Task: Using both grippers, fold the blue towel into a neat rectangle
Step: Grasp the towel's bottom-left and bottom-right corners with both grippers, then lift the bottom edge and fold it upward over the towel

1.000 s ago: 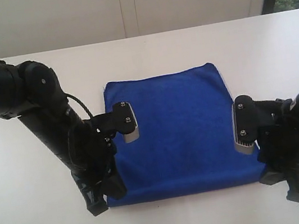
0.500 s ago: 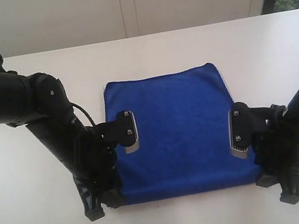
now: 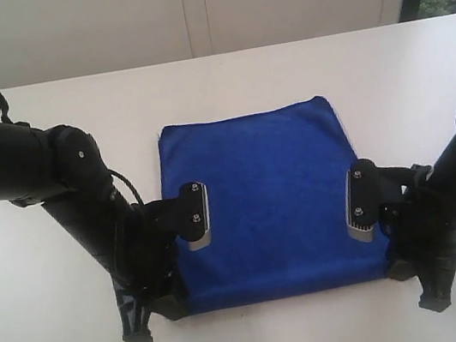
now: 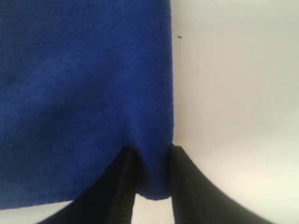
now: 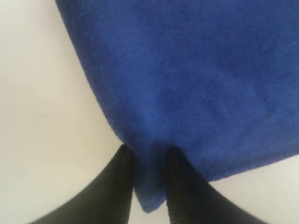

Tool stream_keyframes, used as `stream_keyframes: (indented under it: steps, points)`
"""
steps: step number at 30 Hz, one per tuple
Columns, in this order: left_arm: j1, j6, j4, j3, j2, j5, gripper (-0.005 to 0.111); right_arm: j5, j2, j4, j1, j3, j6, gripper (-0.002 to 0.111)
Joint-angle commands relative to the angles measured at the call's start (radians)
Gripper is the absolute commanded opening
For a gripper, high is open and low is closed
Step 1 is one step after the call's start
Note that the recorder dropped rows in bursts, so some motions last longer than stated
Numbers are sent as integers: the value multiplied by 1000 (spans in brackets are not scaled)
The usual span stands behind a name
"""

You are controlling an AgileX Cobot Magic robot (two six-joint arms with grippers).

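Towel flat on the white table in the exterior view, already a near-square block, far edge toward the wall, near edge between the two arms. Since a second ago, both arms drawn back and down toward that near edge: left gripper now low at the near left corner, right gripper low at the near right corner, cloth itself unmoved. Hard to judge the jaws from here. Left wrist view: corner of the towel between two black fingers, left gripper still closing on the cloth and not yet pinching it, bare table beside the hem. Right wrist view: much the same, towel corner between the fingers of the right gripper, jaws still closing on the cloth. Probably means both near corners about to be gripped, then to lift together and carry over to the far edge for the next fold; nothing raised yet.
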Motion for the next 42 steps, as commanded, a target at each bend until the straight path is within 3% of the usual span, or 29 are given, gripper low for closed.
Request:
stream_keyframes:
  steps: [1, 10, 24, 29, 35, 42]
  points:
    - [-5, 1, 25, 11, 24, 28, 0, 14, 5, 8, -1, 4, -4, 5]
    - [-5, -21, 57, 11, -76, 128, 0, 133, -107, 6, -1, 2, -4, 3]
    - [-5, -244, 156, -76, -199, 151, 0, 19, -247, 6, -1, -2, -4, 3]
    - [-2, -254, 160, -83, -199, 53, 0, -74, -247, 6, -1, -2, 5, 3]
    - [20, -379, 198, -83, -199, -55, 0, -181, -247, 6, -1, -10, 60, 3]
    - [48, -427, 199, -113, -192, -110, 0, -230, -235, 6, -1, -73, 120, 3]
